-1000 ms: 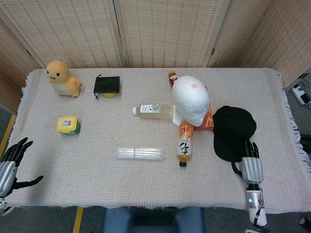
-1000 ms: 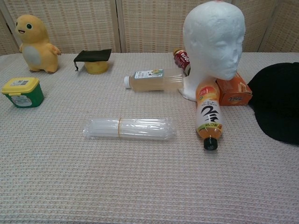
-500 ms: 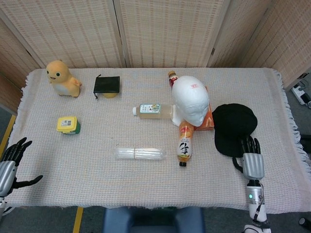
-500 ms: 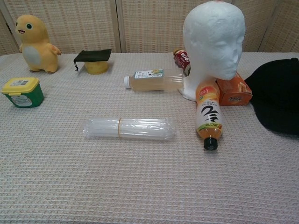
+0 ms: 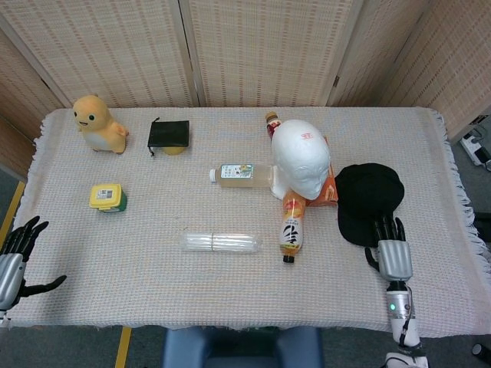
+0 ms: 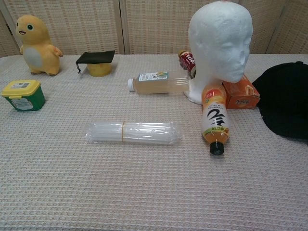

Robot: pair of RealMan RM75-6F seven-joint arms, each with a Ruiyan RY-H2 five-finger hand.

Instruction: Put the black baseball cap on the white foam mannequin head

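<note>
The white foam mannequin head [image 5: 301, 157] [image 6: 221, 43] stands upright right of the table's centre, its face turned to the right. To its right, the black baseball cap [image 5: 370, 201] [image 6: 286, 103] lies flat on the cloth. My right hand [image 5: 391, 251] is at the cap's near edge with its fingers spread. Its fingertips [image 5: 387, 228] touch the cap's rim, and I see no grip on it. My left hand [image 5: 15, 257] hangs off the table's left edge, fingers apart and empty. The chest view shows neither hand.
An orange drink bottle [image 5: 291, 226] lies in front of the mannequin, and an orange box [image 5: 330, 188] between mannequin and cap. A tea bottle [image 5: 242, 174], a clear plastic pack [image 5: 221, 242], a green tub [image 5: 108, 197], a yellow plush [image 5: 100, 124] and a small mortarboard [image 5: 169, 136] sit further left.
My right hand has moved forward and a little left. The cap's near edge has drawn back toward the mannequin, so the cap looks shorter. The left hand has barely moved.
</note>
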